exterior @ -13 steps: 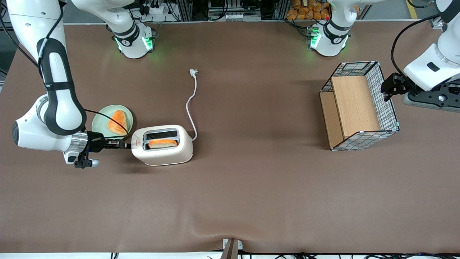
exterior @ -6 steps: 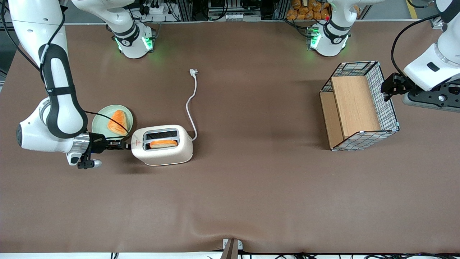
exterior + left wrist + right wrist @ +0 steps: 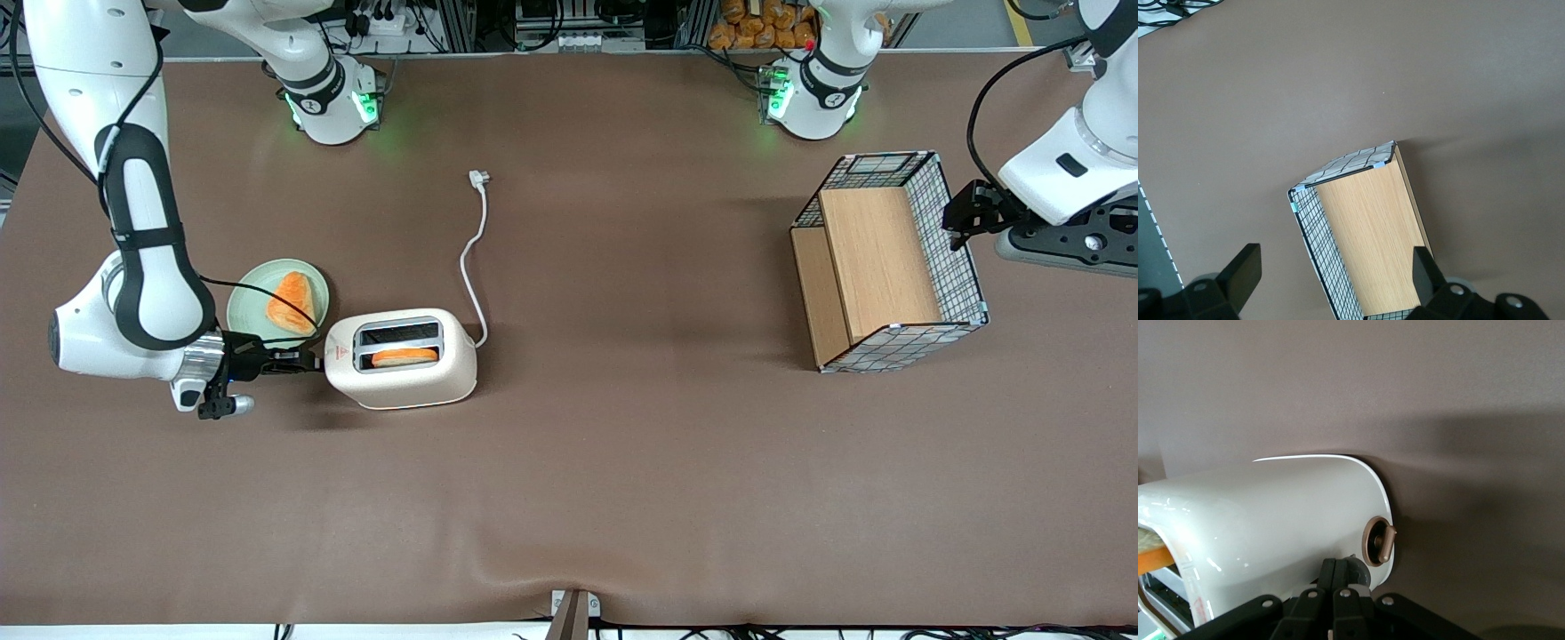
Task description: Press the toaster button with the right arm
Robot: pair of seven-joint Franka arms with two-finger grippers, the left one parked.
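Note:
The cream-white toaster stands on the brown table with an orange-crusted bread slice in the slot nearer the front camera. The right arm's gripper is level with the toaster's end that faces the working arm, its black fingers shut together and their tips against that end. In the right wrist view the gripper rests on the grey round toaster button, which is partly covered by the fingers. A bronze dial sits beside the button on the toaster.
A pale green plate with another bread slice lies just farther from the front camera than the gripper. The toaster's white cord trails away, unplugged. A wire basket with wooden panels stands toward the parked arm's end.
The right arm's wrist has sunk a little. The bread slice sits a bit deeper in its slot. The toaster has not moved.

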